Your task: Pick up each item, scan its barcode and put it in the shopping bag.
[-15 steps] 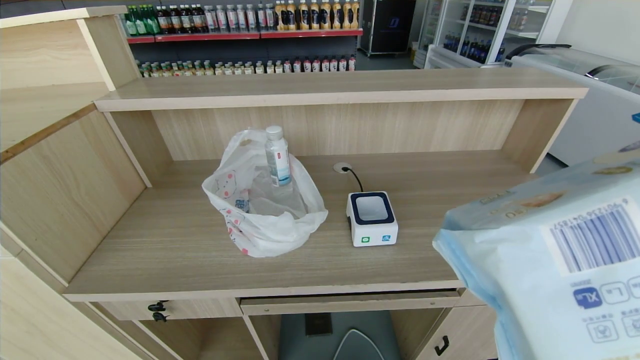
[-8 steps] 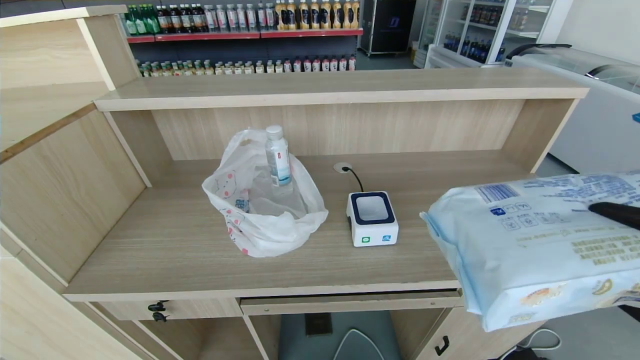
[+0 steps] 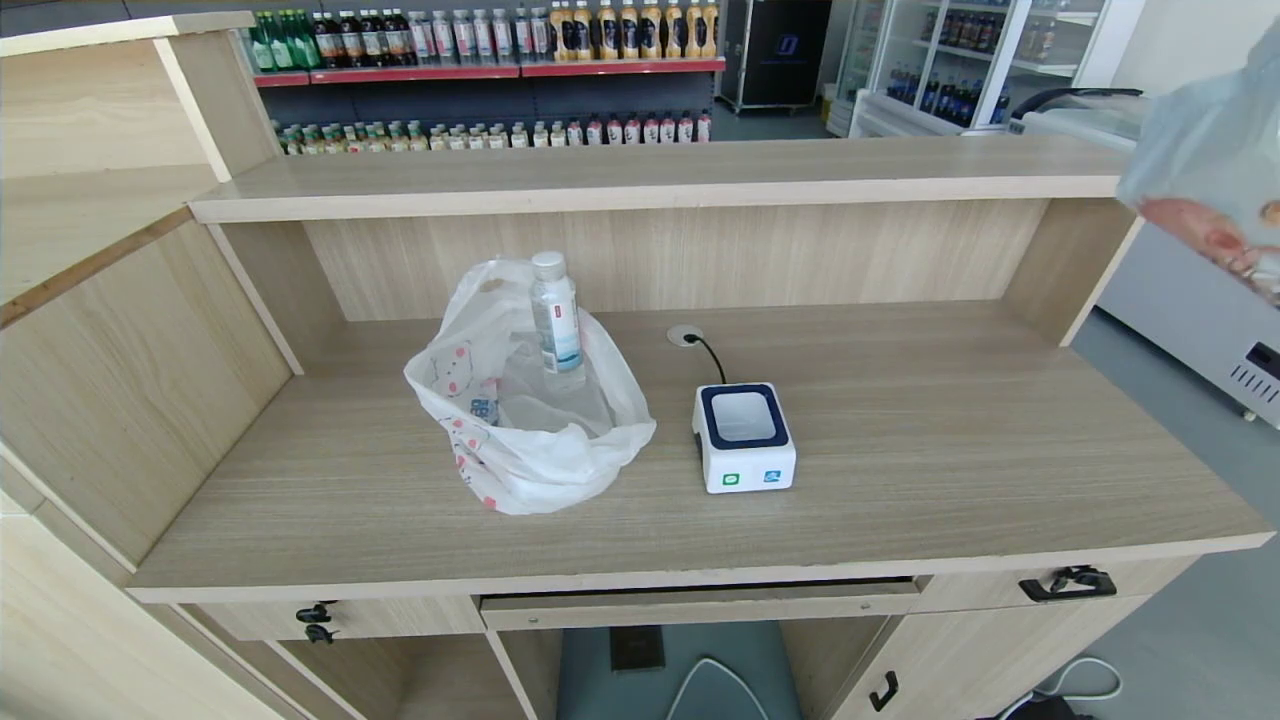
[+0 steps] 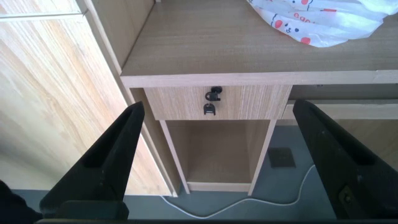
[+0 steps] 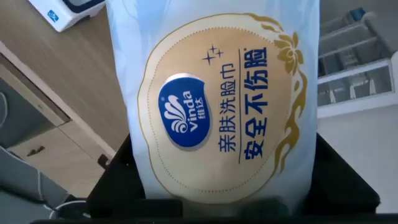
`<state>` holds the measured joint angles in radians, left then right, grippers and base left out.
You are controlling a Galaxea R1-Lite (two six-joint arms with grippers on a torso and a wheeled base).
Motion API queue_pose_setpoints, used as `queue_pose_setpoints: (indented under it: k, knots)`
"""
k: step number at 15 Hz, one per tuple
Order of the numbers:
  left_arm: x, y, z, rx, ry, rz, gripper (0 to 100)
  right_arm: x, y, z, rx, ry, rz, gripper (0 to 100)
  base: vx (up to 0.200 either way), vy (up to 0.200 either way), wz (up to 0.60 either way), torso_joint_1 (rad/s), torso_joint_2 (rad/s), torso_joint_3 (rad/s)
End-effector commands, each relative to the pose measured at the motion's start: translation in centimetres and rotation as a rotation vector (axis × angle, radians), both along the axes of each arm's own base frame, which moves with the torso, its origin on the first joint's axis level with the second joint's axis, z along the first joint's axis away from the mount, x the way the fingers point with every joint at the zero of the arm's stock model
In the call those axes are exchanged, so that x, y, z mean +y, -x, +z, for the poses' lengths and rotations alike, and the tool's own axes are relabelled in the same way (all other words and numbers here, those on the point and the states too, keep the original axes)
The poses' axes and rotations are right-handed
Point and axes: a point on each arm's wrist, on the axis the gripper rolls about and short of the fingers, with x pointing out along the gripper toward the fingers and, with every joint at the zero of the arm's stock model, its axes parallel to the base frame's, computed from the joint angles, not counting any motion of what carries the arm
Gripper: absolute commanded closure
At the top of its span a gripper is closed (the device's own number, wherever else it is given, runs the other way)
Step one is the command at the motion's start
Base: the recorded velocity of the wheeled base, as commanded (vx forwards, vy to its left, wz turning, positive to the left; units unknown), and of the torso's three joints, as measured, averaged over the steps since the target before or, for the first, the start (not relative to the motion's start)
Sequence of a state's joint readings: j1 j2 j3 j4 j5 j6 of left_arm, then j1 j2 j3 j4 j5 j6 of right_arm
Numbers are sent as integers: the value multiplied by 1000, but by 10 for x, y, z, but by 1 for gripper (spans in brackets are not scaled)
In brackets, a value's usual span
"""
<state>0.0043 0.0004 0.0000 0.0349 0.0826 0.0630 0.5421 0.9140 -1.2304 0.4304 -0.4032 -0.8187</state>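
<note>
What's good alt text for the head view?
A white plastic shopping bag holding an upright water bottle sits on a wooden counter, with a white barcode scanner beside it. A pale-blue package is at the upper right edge.

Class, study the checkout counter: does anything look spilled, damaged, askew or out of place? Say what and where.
Nothing is spilled or damaged. The shopping bag sags open with a bottle upright inside, and the scanner stands beside it. One oddity: the soft pack is up at the right edge, well away from the scanner.

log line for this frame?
right hand: shut on pack, held high | left hand: open | bottle: in bag | scanner: beside bag
</note>
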Motion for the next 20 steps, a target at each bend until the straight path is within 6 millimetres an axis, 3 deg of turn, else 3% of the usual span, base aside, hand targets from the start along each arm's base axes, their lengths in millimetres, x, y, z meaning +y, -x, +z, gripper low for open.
queue_pose_setpoints:
  k: [1, 5, 8, 10, 12, 16, 19, 20]
  knots:
    - [0, 0, 0, 0, 0, 1, 0, 13, -37, 36, 52, -265, -159, 100, 0, 0, 0, 0, 0, 0]
    - [0, 0, 0, 0, 0, 1, 0, 20, -65, 32, 119, -496, -232, 100, 0, 0, 0, 0, 0, 0]
    - [0, 0, 0, 0, 0, 1, 0, 28, -55, 32, 203, -645, -34, 100, 0, 0, 400, 3, 3, 0]
    - [0, 0, 0, 0, 0, 1, 0, 33, -54, 30, 261, -750, 5, 100, 0, 0, 600, 0, 0, 2]
    - [0, 0, 0, 0, 0, 1, 0, 35, -51, 21, 474, -914, 85, 100, 0, 0, 600, 5, 2, 5]
    - [0, 0, 0, 0, 0, 1, 0, 15, -66, -3, 748, -1054, 170, 100, 0, 0, 0, 0, 0, 0]
    - [0, 0, 0, 0, 0, 1, 0, -11, -84, -16, 757, -1078, 137, 100, 0, 0, 0, 0, 0, 0]
    - [0, 0, 0, 0, 0, 1, 0, -25, -95, -29, 787, -1086, 105, 100, 0, 0, 0, 0, 0, 0]
